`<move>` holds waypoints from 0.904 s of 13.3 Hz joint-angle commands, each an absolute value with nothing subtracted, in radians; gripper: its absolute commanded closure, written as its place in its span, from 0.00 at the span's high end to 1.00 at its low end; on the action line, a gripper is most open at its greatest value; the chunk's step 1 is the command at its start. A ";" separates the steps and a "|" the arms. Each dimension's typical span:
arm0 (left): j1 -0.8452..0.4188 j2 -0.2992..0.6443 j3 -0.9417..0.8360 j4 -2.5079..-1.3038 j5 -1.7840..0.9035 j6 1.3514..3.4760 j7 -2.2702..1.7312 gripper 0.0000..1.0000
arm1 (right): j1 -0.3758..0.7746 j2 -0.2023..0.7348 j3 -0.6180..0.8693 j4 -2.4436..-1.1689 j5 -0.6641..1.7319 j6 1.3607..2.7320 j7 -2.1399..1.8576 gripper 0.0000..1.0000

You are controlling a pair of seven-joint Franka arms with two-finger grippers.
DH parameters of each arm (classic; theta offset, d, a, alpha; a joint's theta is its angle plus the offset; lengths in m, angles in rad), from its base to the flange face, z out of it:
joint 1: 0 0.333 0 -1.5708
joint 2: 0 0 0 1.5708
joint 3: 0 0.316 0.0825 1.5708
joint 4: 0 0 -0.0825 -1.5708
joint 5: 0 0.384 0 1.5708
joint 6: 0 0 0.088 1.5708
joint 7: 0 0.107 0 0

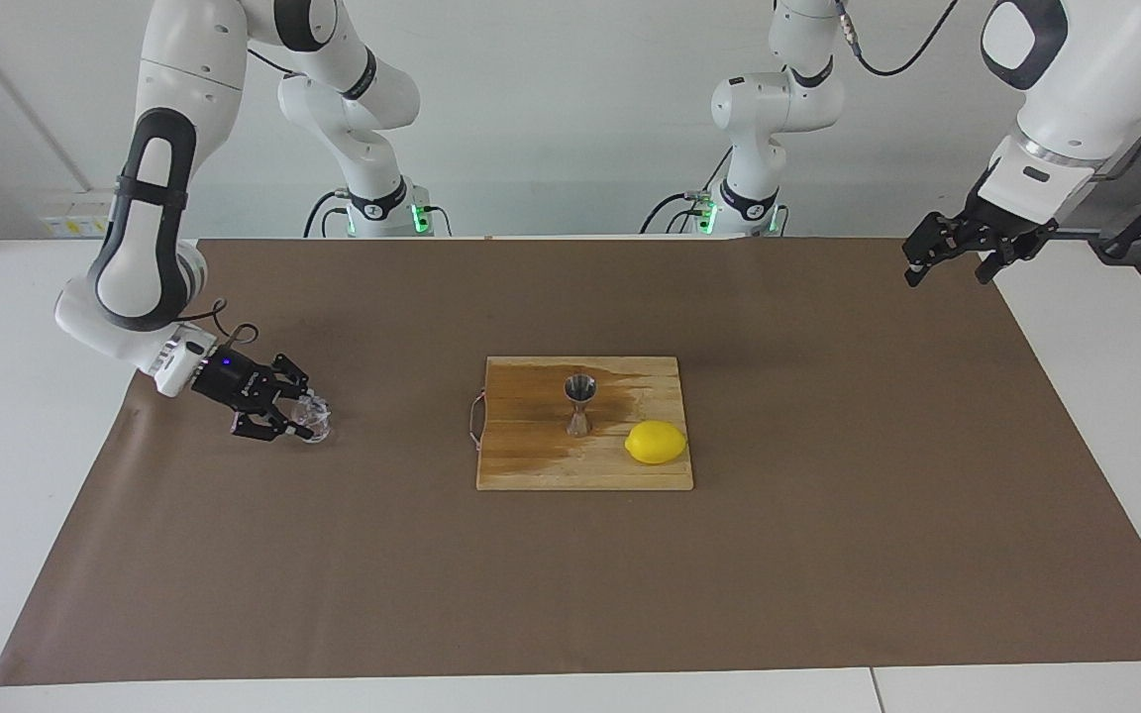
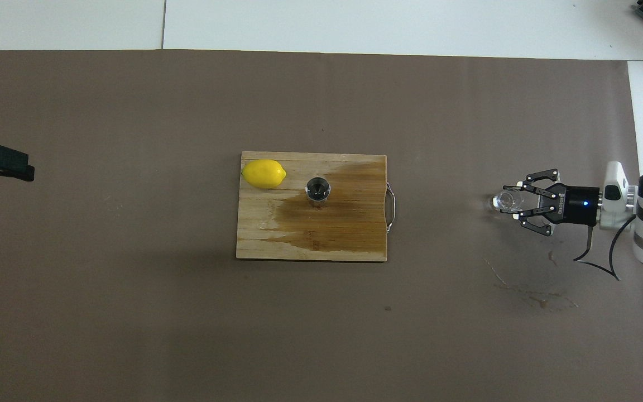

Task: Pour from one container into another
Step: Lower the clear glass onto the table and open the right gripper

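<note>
Right gripper [image 1: 295, 416]: pinching the tiny clear glass cup [image 1: 313, 417], seemingly tilted, low over the counter.
Left gripper [image 1: 949, 265]: spread, waiting.
Silver hourglass metal jigger [image 1: 578, 403]: upright on wooden board [image 1: 531, 465].

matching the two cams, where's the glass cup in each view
Facing view: the cup is at the picture's left, in the right hand, low over the brown paper at the right arm's end.
Overhead view: the cup is at the picture's right, in the same hand.
Shared landmark: the board at table centre, with the jigger on it.
</note>
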State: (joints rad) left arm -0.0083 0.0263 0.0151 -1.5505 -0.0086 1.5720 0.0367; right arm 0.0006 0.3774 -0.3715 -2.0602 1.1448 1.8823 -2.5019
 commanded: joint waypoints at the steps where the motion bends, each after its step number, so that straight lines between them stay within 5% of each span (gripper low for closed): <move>1: -0.008 -0.005 0.017 -1.582 0.000 1.568 0.046 1.00 | -0.012 0.391 -0.374 -2.063 1.161 1.861 -2.526 0.51; 2: -0.008 -0.005 0.017 -1.582 0.000 1.568 0.046 1.00 | -0.012 0.391 -0.376 -2.060 1.164 1.862 -2.526 0.69; 3: -0.008 -0.005 0.017 -1.582 0.000 1.568 0.046 1.00 | -0.012 0.391 -0.376 -2.060 1.166 1.862 -2.525 1.00; 12: -0.008 -0.005 0.017 -1.582 0.000 1.568 0.046 1.00 | 0.023 0.267 -0.361 -1.889 0.991 1.862 -1.968 1.00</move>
State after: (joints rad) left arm -0.0083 0.0263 0.0151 -1.5505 -0.0086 1.5720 0.0367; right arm 0.0120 0.3013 -0.3722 -1.9307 1.0564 1.8788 -2.1406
